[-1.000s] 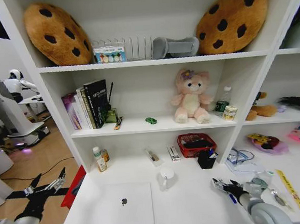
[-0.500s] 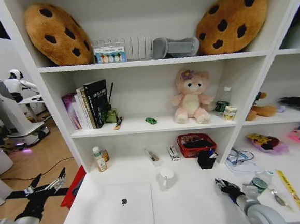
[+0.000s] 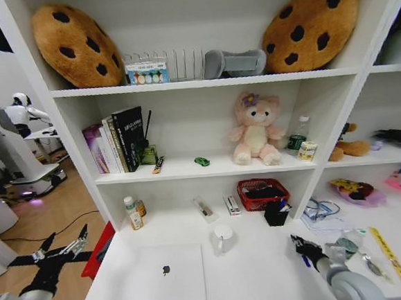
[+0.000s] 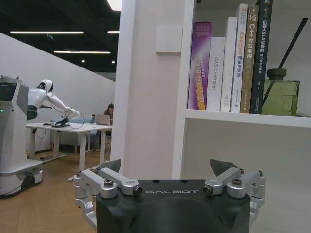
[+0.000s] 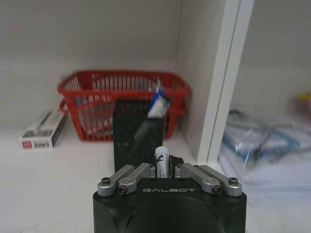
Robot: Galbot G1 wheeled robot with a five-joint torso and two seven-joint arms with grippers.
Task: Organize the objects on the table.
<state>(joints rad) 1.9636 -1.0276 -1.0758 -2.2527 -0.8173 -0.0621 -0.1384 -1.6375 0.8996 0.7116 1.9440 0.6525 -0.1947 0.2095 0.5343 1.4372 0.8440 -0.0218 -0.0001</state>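
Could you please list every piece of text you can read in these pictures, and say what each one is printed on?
"GALBOT": black body of the left gripper.
"GALBOT": black body of the right gripper, shut on a white-tipped pen.
"DAS Controller": spine of the white book.
Other book spines: partly readable, such as "C++" on the brown one and "SLAM" on the dark one; the small white box: unreadable.

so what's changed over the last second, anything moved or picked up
The right gripper, shut on a pen, has drawn a little toward the right along the table, facing the black mesh pen holder. Nothing was newly grasped or released. The left gripper stays open off the table's left end; the closed laptop, white cup and red basket are as before.
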